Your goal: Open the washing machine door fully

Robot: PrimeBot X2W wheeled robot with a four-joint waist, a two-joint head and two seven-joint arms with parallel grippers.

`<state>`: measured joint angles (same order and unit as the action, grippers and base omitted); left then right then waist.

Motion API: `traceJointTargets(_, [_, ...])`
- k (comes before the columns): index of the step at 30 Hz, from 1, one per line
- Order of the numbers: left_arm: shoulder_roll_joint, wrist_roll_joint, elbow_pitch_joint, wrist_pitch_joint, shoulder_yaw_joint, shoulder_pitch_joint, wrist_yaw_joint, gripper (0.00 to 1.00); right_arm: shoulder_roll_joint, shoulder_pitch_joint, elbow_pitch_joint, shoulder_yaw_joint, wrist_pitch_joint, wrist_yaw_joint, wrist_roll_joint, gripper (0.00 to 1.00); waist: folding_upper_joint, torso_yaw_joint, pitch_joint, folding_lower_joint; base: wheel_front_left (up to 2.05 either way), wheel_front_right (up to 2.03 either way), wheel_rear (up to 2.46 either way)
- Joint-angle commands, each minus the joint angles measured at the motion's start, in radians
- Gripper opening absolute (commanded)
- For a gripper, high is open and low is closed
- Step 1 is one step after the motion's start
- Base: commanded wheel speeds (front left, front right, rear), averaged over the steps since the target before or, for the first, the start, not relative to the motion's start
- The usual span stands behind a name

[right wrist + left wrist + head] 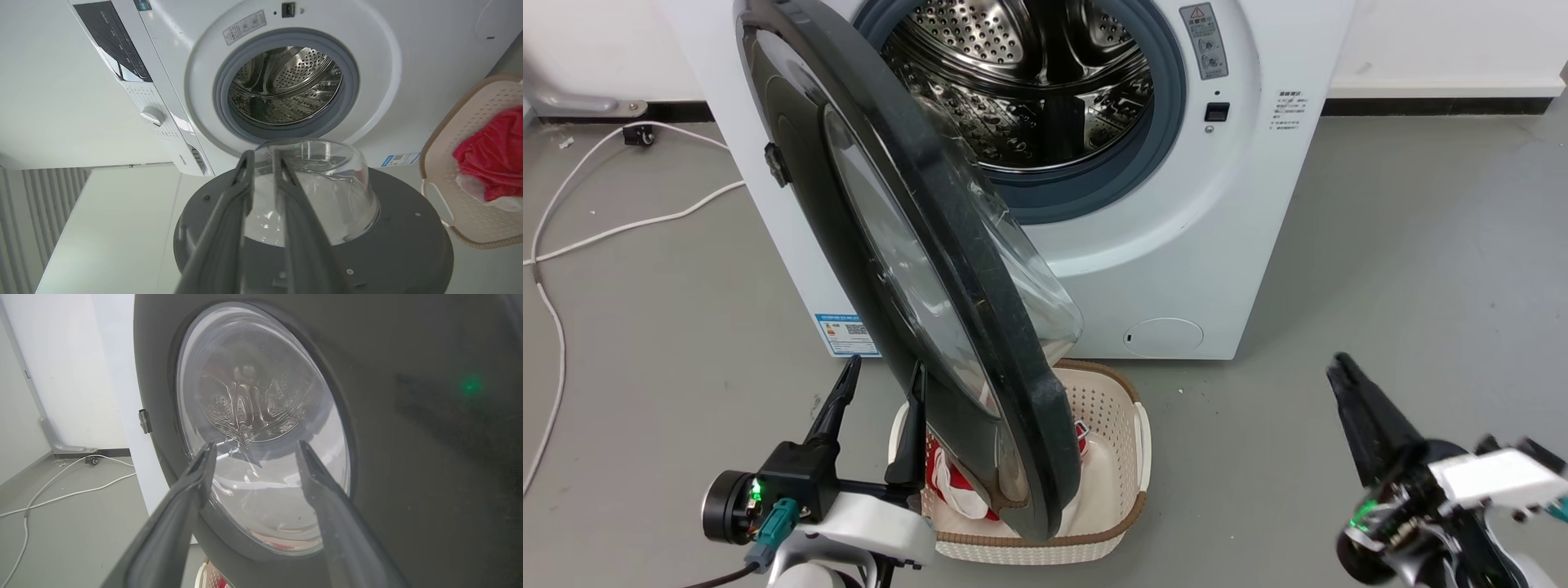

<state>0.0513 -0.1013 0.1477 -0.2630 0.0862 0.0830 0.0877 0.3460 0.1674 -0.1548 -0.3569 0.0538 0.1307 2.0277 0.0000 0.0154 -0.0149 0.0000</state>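
The washing machine door (pixel 907 261), centre frame, hangs half open above a laundry basket (pixel 1129 396). The left claw (pixel 886 365), lower left, is spread and empty beside its outer face. The right claw (pixel 1339 371), lower right, is closed and empty. A push might slip off the glossy face.

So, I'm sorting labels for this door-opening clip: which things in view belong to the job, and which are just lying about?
Belonging to the job: large round glossy black door with clear glass bowl; white boxy front-loading washing machine; left gripper, open at the door's outer face.
Lying about: cream perforated plastic basket holding red cloth; white cable on the grey floor.
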Motion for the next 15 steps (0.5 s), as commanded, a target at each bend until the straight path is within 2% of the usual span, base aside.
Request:
traceJointTargets(1, [-0.001,-0.003,0.001,-0.002,-0.005,-0.013,-0.005,1.0,0.006,-0.043,0.02,0.024,0.021,0.0,-0.018,1.0,0.0,-0.003,0.001,0.0,0.0,0.0,0.0])
traceJointTargets(5, [-0.001,-0.006,0.001,-0.002,-0.011,-0.018,-0.01,1.0,0.01,-0.122,0.064,0.066,0.084,0.0,-0.086,1.0,0.0,-0.01,0.0,0.0,0.0,0.0,0.0])
traceJointTargets(9, [-0.001,-0.007,-0.001,-0.002,-0.016,-0.017,-0.014,1.0,0.014,-0.156,0.07,0.059,0.173,0.0,-0.222,1.0,0.0,-0.017,0.0,0.0,0.0,0.0,0.0])
traceJointTargets(13, [-0.001,-0.007,-0.005,-0.002,-0.017,-0.018,-0.019,1.0,0.012,-0.131,0.013,0.047,0.207,0.0,-0.432,1.0,0.0,-0.025,-0.002,0.0,0.0,0.0,0.0])
traceJointTargets(15, [-0.001,-0.007,-0.005,-0.002,-0.017,-0.017,-0.021,1.0,-0.005,-0.108,-0.033,0.087,0.21,0.0,-0.587,1.0,0.0,-0.029,-0.002,0.0,0.0,0.0,0.0])
